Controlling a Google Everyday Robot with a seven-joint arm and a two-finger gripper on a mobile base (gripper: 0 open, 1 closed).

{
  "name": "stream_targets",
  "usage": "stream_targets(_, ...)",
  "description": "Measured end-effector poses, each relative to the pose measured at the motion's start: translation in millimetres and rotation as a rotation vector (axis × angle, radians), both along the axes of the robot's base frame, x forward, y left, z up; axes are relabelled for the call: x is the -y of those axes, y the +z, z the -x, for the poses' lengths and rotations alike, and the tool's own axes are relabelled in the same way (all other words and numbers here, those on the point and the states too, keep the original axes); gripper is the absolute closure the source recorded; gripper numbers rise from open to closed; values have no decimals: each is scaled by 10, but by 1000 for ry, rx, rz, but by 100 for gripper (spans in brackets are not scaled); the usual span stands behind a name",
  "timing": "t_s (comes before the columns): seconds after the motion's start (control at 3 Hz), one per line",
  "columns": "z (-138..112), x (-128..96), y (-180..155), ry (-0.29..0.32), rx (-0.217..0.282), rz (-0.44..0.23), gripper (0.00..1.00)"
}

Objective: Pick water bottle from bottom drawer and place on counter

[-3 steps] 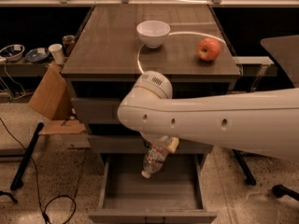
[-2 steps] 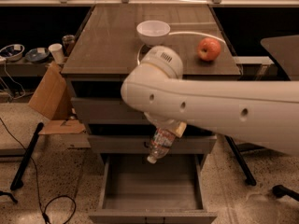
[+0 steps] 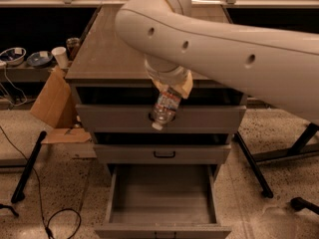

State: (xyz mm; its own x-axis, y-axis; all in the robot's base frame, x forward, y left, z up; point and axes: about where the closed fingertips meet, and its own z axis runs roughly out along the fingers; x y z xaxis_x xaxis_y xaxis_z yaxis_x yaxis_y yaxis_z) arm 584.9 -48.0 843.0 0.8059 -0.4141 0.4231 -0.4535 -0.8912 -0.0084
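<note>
The water bottle (image 3: 165, 108) hangs cap-down from my gripper (image 3: 175, 86), in front of the top drawer's face, just below the counter's front edge. My gripper is shut on the bottle's base end, under my big white arm (image 3: 224, 39). The bottom drawer (image 3: 162, 197) stands pulled open and shows a plain grey inside with nothing in it. The counter (image 3: 107, 51) is the glossy grey-brown top of the cabinet; my arm hides most of its right and far part.
The two upper drawers (image 3: 159, 153) are slightly pulled out. A cardboard piece (image 3: 52, 103) leans left of the cabinet. Bowls and a cup (image 3: 60, 57) sit on a low shelf at left. Black cables and a stand leg (image 3: 30, 166) lie on the floor.
My arm has lifted the bottle from just above the bottom drawer up to the height of the top drawer, and it now covers the bowl and apple on the counter.
</note>
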Motion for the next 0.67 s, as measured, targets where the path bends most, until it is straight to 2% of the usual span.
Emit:
stream_targets(0.33,-414,-251,201,55,16,-36,100)
stream_targets(0.67,-376,-241,177,52,17,-46,100)
